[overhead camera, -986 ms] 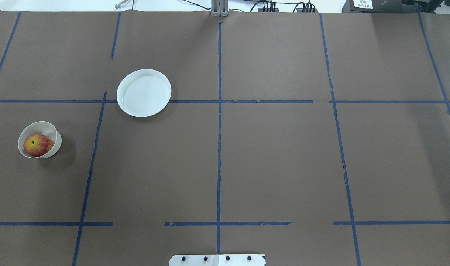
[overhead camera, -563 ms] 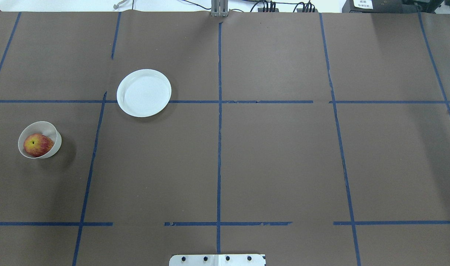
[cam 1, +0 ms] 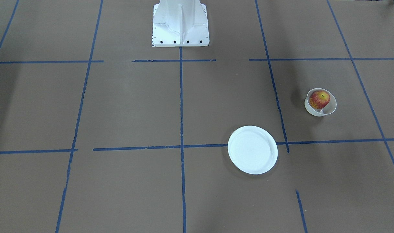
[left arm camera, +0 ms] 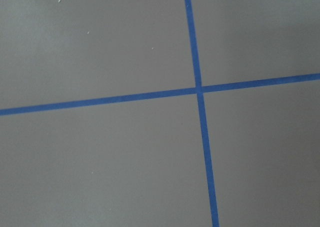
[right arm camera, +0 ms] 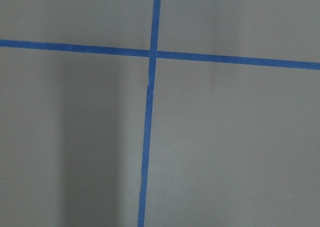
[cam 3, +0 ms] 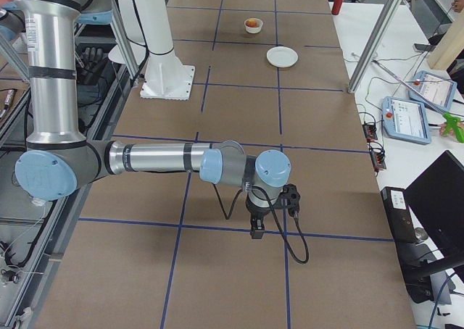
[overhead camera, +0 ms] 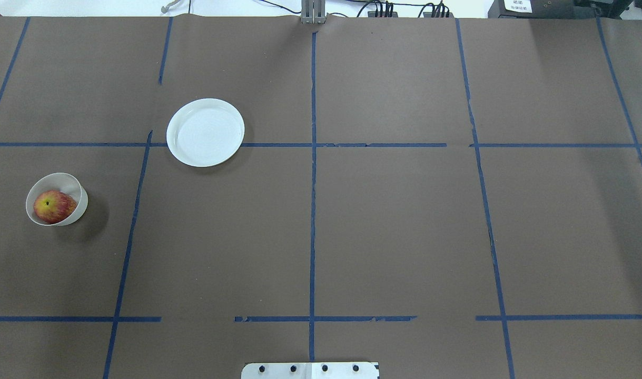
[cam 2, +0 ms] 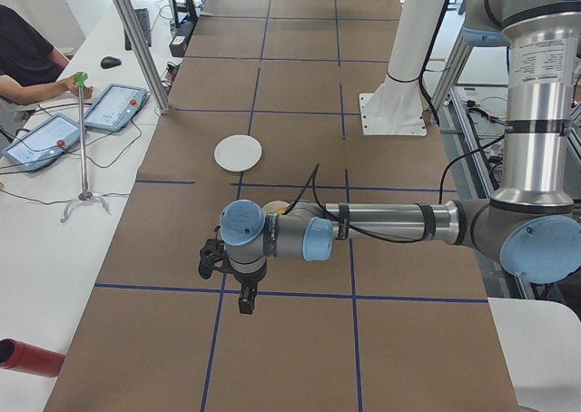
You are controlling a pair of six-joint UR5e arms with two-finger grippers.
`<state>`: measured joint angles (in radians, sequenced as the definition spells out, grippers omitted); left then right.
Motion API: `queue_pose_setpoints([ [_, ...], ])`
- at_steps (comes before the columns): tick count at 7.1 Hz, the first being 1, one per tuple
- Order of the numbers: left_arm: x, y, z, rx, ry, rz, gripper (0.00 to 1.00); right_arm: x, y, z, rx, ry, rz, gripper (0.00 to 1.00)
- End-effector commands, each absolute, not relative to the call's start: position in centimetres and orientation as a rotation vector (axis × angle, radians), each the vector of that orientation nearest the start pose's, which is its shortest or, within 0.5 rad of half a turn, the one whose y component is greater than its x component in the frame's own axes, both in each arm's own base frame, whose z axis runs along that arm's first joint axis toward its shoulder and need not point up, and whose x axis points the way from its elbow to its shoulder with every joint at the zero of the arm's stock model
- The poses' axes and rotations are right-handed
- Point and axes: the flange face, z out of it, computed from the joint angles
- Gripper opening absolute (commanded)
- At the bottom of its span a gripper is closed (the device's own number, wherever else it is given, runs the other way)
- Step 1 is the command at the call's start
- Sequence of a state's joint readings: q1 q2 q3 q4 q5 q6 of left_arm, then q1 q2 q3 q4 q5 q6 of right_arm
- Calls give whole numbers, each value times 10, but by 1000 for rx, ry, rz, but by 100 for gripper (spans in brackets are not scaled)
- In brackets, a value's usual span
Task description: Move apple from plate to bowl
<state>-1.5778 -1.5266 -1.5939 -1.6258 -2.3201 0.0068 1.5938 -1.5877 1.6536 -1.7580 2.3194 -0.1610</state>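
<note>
The apple (overhead camera: 52,206) is red and yellow and lies inside the small cream-white bowl (overhead camera: 73,181) at the table's left; it also shows in the front-facing view (cam 1: 319,99), in the bowl (cam 1: 332,108). The white plate (overhead camera: 205,132) is bare, farther back and to the right of the bowl. My left gripper (cam 2: 243,301) shows only in the exterior left view, hanging above the table nearer that camera than the bowl; I cannot tell if it is open. My right gripper (cam 3: 257,231) shows only in the exterior right view, far from both dishes; I cannot tell its state.
Brown paper with blue tape lines (overhead camera: 312,173) covers the table. The robot's white base (cam 1: 180,22) stands at the middle of its edge. Both wrist views show only paper and crossing tape. Tablets (cam 2: 111,105) and a stand lie on the side desk.
</note>
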Motion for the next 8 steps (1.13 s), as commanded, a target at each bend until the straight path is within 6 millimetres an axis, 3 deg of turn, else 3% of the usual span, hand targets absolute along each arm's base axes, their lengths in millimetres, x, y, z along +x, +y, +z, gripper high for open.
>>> queue_pose_setpoints([
  [1, -69, -476, 664, 23, 752, -5, 100, 76, -473, 646, -46, -755, -86, 100],
  [8, -67, -486, 655, 74, 754, 25, 100, 76, -473, 646, -46, -755, -86, 100],
])
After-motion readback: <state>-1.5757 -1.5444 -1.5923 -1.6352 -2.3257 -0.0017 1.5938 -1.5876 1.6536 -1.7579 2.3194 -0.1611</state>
